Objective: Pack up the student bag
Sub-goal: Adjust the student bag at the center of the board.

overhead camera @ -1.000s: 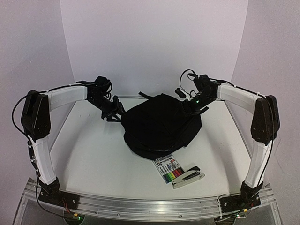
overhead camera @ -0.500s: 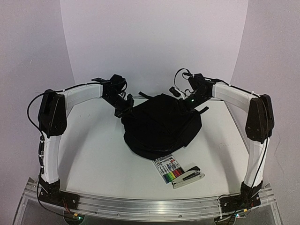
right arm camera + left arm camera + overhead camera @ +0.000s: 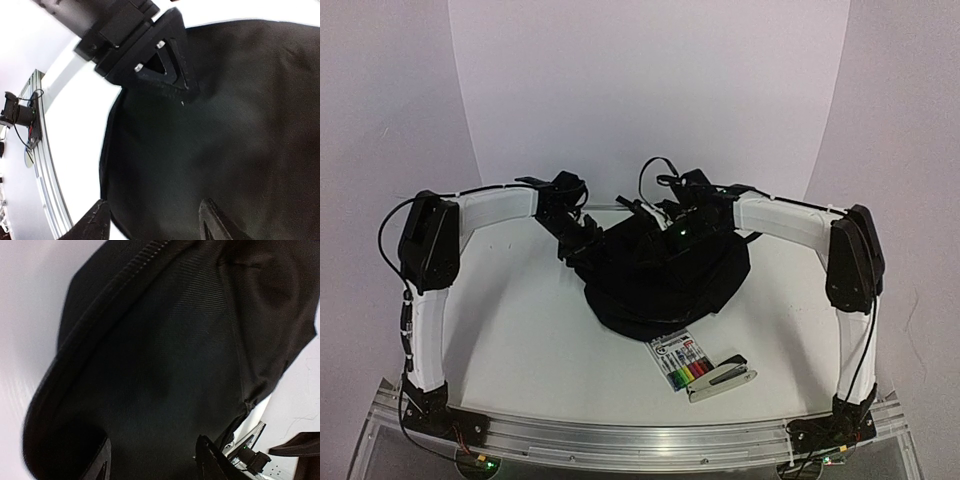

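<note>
The student bag [image 3: 660, 275] is a soft black backpack lying closed in the middle of the white table. It fills the left wrist view [image 3: 165, 355] and the right wrist view [image 3: 230, 125]. My left gripper [image 3: 578, 240] is open at the bag's far left edge, its jaws spread over the fabric [image 3: 152, 460]. My right gripper [image 3: 675, 225] is open over the bag's far top [image 3: 152, 220], holding nothing. A pack of coloured markers [image 3: 683, 362] and a stapler [image 3: 722, 378] lie in front of the bag.
The left gripper's black finger mount [image 3: 150, 55] shows in the right wrist view, close to the right gripper. The aluminium rail [image 3: 620, 440] runs along the near table edge. White walls curve behind the table.
My right arm has swung left from the bag's right corner to over its far top. My left gripper has shifted slightly right onto the bag's left edge.
</note>
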Tool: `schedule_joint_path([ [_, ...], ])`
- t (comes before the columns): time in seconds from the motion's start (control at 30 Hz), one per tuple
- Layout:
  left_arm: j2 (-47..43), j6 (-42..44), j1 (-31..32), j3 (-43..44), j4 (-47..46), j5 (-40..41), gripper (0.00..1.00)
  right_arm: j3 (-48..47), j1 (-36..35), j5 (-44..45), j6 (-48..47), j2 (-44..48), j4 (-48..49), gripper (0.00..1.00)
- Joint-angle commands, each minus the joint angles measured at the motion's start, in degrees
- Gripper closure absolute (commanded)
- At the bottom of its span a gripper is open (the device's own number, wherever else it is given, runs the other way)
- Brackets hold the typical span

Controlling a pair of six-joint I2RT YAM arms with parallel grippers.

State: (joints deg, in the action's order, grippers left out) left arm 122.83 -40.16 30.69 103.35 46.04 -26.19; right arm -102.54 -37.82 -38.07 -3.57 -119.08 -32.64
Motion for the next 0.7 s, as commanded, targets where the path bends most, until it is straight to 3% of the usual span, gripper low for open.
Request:
schedule_joint_path([
  [0.0,-14.70,-4.99,-3.24,-8.39,-8.53,3.56,0.41,-4.09,-1.89,3.14,6.20,-4.12,8.12,0.42],
  [0.13,-23.09,-10.12,-7.22,-20.80,-13.23,4.68,0.42,-7.51,-4.31,3.64,7.45,-8.34,9.34,0.42],
  [0.27,-24.99,-13.22,-9.63,-28.57,-15.37,3.86,0.44,-9.79,-5.85,6.40,8.26,-12.31,10.66,0.41],
  [0.5,-18.56,-14.10,-9.65,-28.97,-17.32,-0.37,0.64,-12.26,-6.21,12.22,7.41,-16.45,10.85,0.50],
  [0.67,-13.42,-13.30,-8.88,-25.74,-22.39,-6.46,0.67,-10.71,-6.21,16.51,6.43,-15.95,10.84,0.55],
])
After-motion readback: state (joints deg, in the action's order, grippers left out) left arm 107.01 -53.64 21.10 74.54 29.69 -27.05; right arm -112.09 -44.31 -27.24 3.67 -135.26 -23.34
